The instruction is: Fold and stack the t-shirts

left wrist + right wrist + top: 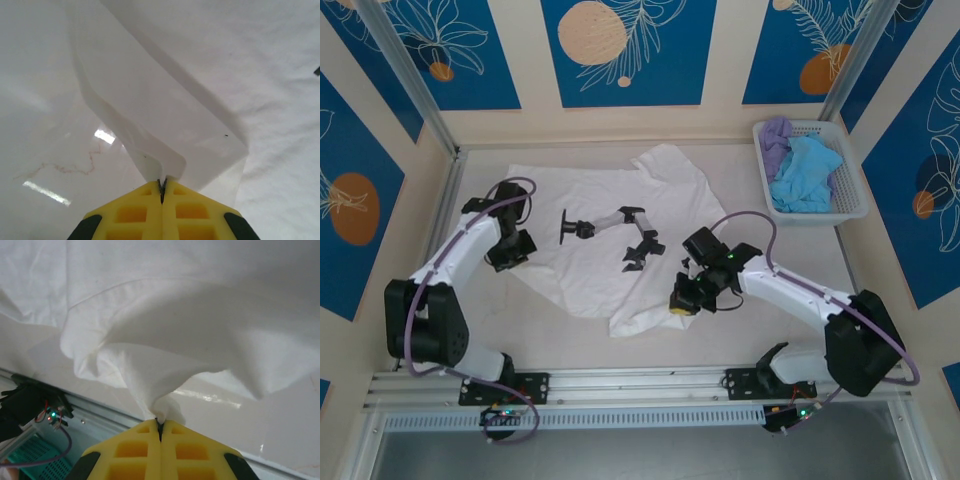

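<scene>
**Mia:** What is the left gripper (162,186) doing?

**Tom:** It is squeezed tight on a fold of the big white cloth t-shirt (582,270), at the shirt's left edge.

**Mia:** And the right gripper (160,426)?

**Tom:** Pinched tight too. It has a bunched bit of the same shirt, near the front right corner.

**Mia:** Where is that shirt?

**Tom:** Spread out in the middle of the pale table (795,250), with its dark print (638,238) facing up.

**Mia:** And the others?

**Tom:** The light blue soft t-shirt (807,175) and the lavender cloth t-shirt (777,135) lie crumpled in the white plastic lattice basket (854,185), at the far right.
</scene>
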{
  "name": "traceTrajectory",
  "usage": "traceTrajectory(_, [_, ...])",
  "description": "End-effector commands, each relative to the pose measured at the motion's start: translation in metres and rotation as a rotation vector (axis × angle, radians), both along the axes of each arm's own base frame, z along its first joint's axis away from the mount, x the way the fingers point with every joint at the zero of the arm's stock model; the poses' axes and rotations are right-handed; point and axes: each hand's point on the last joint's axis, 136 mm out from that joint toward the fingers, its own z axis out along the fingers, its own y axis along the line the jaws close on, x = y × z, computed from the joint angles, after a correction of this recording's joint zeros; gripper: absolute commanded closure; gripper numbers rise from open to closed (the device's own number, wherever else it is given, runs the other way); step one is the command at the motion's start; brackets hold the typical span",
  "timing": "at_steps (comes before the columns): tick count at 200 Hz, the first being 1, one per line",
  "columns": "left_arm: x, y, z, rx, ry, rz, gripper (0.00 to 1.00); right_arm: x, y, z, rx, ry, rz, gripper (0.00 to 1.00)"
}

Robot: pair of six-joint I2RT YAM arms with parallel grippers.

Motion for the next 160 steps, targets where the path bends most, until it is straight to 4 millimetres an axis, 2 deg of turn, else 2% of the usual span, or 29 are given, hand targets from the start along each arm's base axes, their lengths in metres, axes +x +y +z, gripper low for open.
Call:
traceTrajectory(1, [-0.037,-0.001,0.006,-0.019,0.051,0.015,1.0,-0.031,-0.011,0.01,0.013,0.105,-0.008,1.0])
traceTrajectory(45, [-0.074,0.01,0.015,-0.017,-0.018,0.134,1.0,-0.071,-0.038,0.021,0.01,0.144,-0.034,1.0])
traceTrajectory(87, [-0.093,0.02,0.011,-0.009,-0.001,0.205,1.0,-0.104,-0.052,0.031,0.029,0.21,-0.064,1.0])
traceTrajectory(109, [-0.1,0.021,0.011,-0.034,-0.002,0.237,1.0,-0.12,-0.075,0.029,-0.064,0.244,-0.131,1.0])
traceTrajectory(127, [-0.108,0.022,0.007,-0.051,0.015,0.258,1.0,-0.124,-0.083,0.027,-0.093,0.251,-0.173,1.0])
traceTrajectory(160, [-0.127,0.018,-0.008,-0.112,0.066,0.317,1.0,-0.118,-0.095,0.025,-0.166,0.234,-0.2,1.0])
